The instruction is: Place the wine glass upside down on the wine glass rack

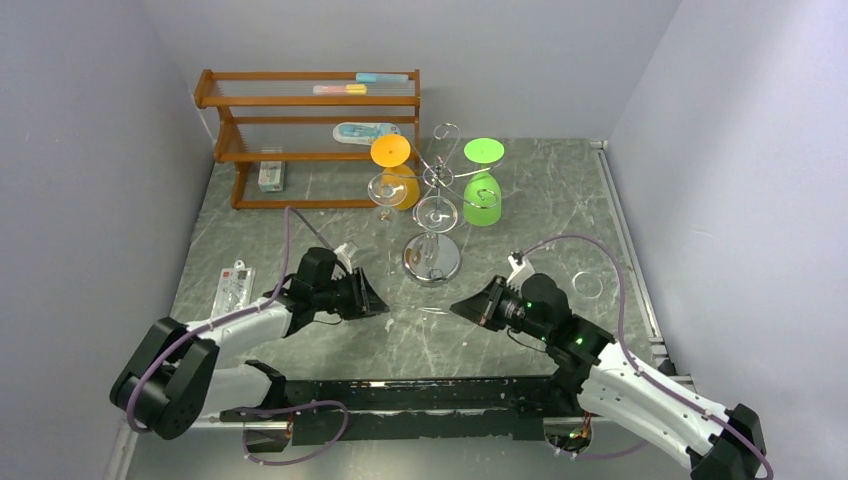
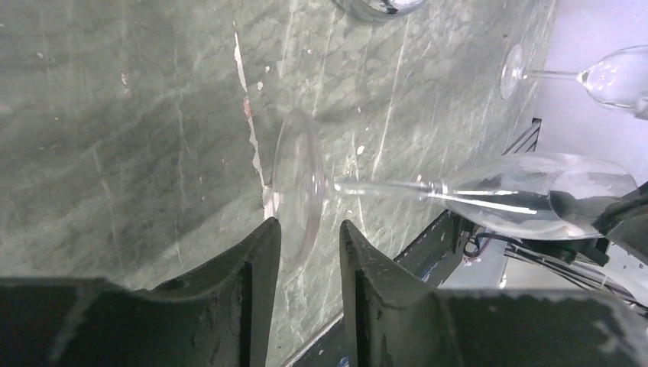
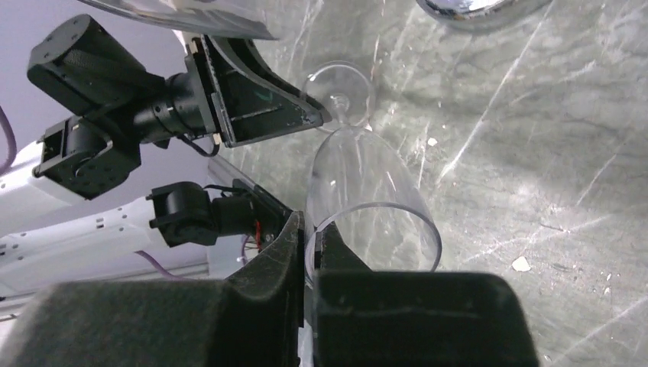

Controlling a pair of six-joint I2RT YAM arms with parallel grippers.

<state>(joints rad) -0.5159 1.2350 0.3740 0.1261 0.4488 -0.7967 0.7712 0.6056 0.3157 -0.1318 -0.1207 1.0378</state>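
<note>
This is a robotics lab test cell, not a home or a shop. Two robot arms, the left arm [image 1: 230, 330] and right arm [image 1: 640, 385], are bolted to a black rail [image 1: 420, 410] along the near edge of a grey marble-patterned worktop [image 1: 560, 190]. Plain pale walls [image 1: 80, 150] box the worktop in at the left, far and right edges. Purple cables [image 1: 285, 240] loop in the open over the arms. The few props look staged: a wooden shelf [image 1: 310, 100] at the far left corner, a chrome rack [image 1: 432, 255] mid-worktop, and an orange glass [image 1: 392, 170] and a green glass [image 1: 483, 185] hanging upside down on it.
</note>
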